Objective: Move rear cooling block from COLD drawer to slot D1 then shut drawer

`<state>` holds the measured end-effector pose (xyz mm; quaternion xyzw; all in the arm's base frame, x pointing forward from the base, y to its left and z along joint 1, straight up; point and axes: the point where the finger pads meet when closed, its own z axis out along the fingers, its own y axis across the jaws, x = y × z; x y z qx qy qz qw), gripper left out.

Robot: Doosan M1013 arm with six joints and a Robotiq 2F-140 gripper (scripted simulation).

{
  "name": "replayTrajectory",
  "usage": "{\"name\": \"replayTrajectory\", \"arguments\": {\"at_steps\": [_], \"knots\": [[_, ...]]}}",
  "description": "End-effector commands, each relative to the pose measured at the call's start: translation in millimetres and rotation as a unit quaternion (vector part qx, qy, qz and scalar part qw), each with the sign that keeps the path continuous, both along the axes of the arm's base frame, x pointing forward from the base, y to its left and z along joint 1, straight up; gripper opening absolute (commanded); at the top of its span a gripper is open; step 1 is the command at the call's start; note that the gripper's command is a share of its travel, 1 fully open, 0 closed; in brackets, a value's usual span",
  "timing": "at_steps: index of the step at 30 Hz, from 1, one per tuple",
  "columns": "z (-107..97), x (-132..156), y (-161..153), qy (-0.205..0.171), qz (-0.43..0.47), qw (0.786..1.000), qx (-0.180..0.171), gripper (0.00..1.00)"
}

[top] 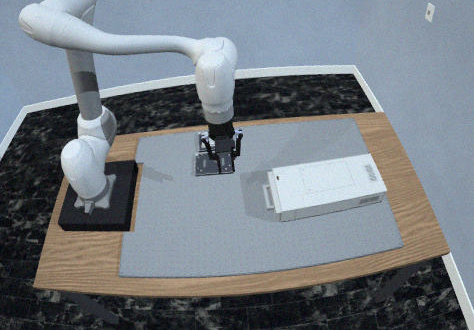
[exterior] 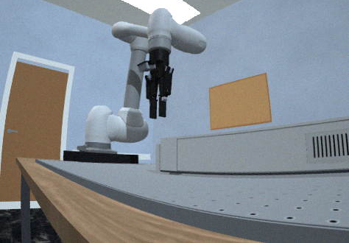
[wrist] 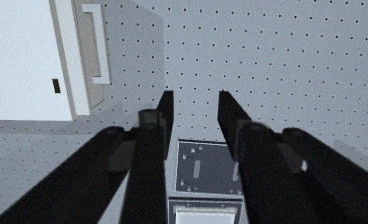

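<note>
My gripper (top: 226, 170) (exterior: 157, 117) (wrist: 195, 105) is partly open, its two fingers upright and apart, with nothing between them. Nearest in the wrist view, just past my fingertips toward 6 o'clock, lies D1 (top: 206, 166) (wrist: 210, 170), a dark plate on the grey deck (top: 250, 254) (exterior: 147, 183) (wrist: 285, 75), its longer sides running about 9 to 3 o'clock and two pale strips on it running 12 to 6. One of my fingers hides part of it. Beyond its 6 o'clock edge is D2 (top: 201, 148) (wrist: 205, 200), with a pale block (wrist: 205, 218) in it. Farther off, at about 10 o'clock in the wrist view, I see the cooler COLD (top: 330, 179) (exterior: 239, 154) (wrist: 15, 55). From the top view its long axis runs roughly 9 to 3 o'clock, tipped a little up at the 3 o'clock end, and its handle (top: 266, 196) (wrist: 103, 45) points to 9, toward D1's side of the deck. The handle's bar lies across that axis, near 12 to 6. The drawer looks in, so the rear cooling block is out of my sight; I cannot tell how it points.
</note>
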<state>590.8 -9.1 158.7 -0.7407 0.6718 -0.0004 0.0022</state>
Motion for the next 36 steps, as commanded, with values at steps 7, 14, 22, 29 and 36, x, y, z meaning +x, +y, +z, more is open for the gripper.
{"name": "replayTrajectory", "arguments": {"at_steps": [7,14,22,29,36], "knots": [[-12,25,-7,-0.001,0.0,1.0,0.0,0.34],[-25,49,-14,-0.001,0.0,1.0,0.0,0.34],[-36,70,-19,-0.001,0.0,1.0,0.0,0.34],[-49,94,-26,-0.001,0.0,1.0,0.0,0.34],[-62,118,-33,-0.001,0.0,1.0,0.0,0.34]]}}
